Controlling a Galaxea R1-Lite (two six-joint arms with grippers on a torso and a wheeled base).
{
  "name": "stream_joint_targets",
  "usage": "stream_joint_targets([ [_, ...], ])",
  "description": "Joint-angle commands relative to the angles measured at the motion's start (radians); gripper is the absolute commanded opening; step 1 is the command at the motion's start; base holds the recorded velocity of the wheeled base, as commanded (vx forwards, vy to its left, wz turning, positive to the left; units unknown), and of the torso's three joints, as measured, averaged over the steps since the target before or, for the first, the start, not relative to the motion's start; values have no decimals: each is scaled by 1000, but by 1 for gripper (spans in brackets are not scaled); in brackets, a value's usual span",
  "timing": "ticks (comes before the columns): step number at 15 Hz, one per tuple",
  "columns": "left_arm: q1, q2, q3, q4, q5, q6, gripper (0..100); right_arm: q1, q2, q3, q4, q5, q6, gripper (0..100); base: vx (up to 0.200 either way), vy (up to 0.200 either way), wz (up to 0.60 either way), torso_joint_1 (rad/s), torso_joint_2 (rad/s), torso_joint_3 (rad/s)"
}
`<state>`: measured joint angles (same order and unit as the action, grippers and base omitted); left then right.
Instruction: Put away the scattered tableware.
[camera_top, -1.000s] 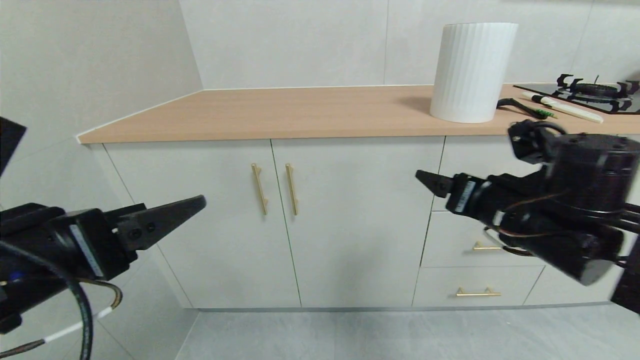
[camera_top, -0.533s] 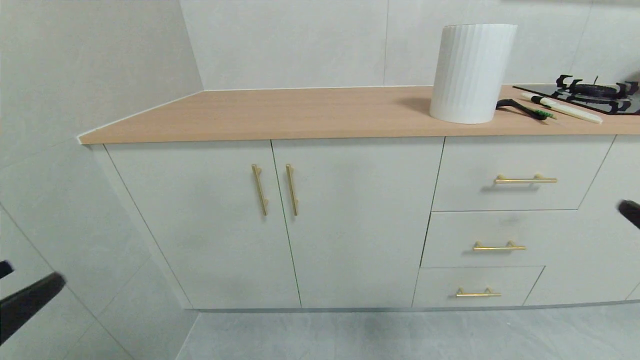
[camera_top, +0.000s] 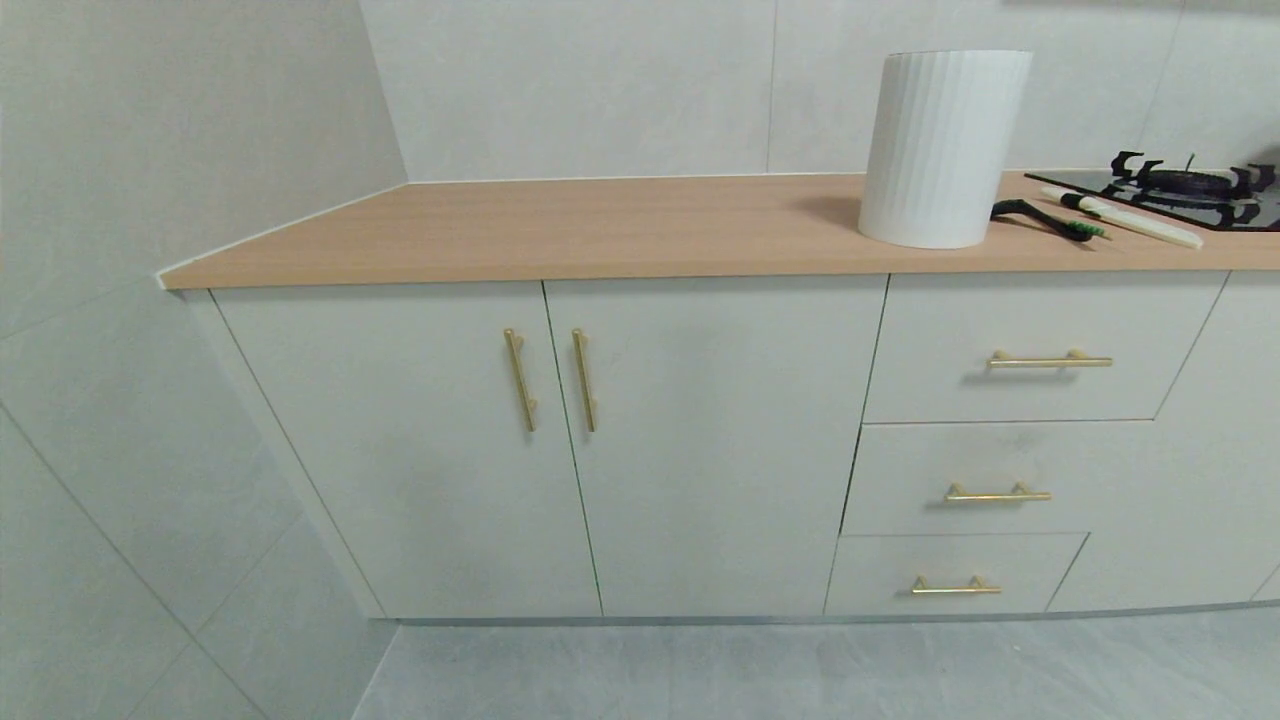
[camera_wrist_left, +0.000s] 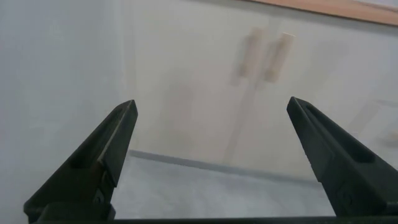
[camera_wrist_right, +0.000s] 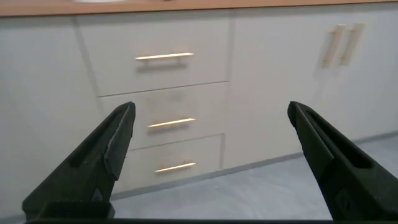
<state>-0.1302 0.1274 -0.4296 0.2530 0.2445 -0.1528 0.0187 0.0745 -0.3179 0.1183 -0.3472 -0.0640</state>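
Observation:
On the wooden counter (camera_top: 600, 225) lie a black utensil with a green tip (camera_top: 1045, 218) and a white knife-like piece (camera_top: 1130, 218), just right of a tall white ribbed container (camera_top: 942, 145). My left gripper (camera_wrist_left: 211, 115) hangs low in front of the cabinet doors, open, nothing between its fingers. My right gripper (camera_wrist_right: 211, 118) faces the drawers, open and empty too.
A black gas hob (camera_top: 1190, 185) sits at the counter's far right. Below are two cabinet doors with gold handles (camera_top: 550, 378) and three drawers (camera_top: 1040, 360) stacked on the right. A tiled wall closes the left side; grey floor lies in front.
Both arms moved sideways out of the head view: at first they were raised before the cabinet, then only their tips showed at the edges.

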Motion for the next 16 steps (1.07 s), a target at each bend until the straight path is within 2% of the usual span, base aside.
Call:
stream_joint_targets([
  [1, 103, -60, 41, -12, 7, 15, 100, -25, -73, 82, -22, -13, 0, 100, 0, 0, 0, 0, 0, 0],
  [2, 103, -60, 41, -12, 7, 15, 100, -25, -73, 82, -22, -13, 0, 100, 0, 0, 0, 0, 0, 0],
  [3, 138, -123, 95, -15, -14, 128, 100, -25, -73, 189, -72, -12, -2, 100, 0, 0, 0, 0, 0, 0],
  [4, 138, -124, 138, -41, -8, 145, 100, -25, -73, 316, -193, 16, 1, 100, 0, 0, 0, 0, 0, 0],
  [5, 136, -126, 170, -50, -36, 151, 100, -25, -73, 318, -193, 65, 13, 100, 0, 0, 0, 0, 0, 0],
  [7, 136, -127, 292, -103, -139, 187, 100, -25, -73, 316, -160, 159, 64, 100, 0, 0, 0, 0, 0, 0],
  [9, 136, -126, 403, -236, -154, 216, 100, -25, -73, 318, -160, 241, 63, 100, 0, 0, 0, 0, 0, 0],
  [10, 136, -127, 427, -291, -177, 216, 100, -23, -73, 318, -144, 304, 64, 100, 0, 0, 0, 0, 0, 0],
  [11, 136, -127, 428, -282, -217, 208, 100, -23, -71, 313, -98, 360, 63, 100, 0, 0, 0, 0, 0, 0],
  [12, 136, -126, 427, -245, -238, 200, 100, -23, -71, 315, -108, 361, 63, 100, 0, 0, 0, 0, 0, 0],
  [16, 136, -126, 428, -248, -243, 199, 100, -23, -73, 316, -112, 363, 63, 100, 0, 0, 0, 0, 0, 0],
])
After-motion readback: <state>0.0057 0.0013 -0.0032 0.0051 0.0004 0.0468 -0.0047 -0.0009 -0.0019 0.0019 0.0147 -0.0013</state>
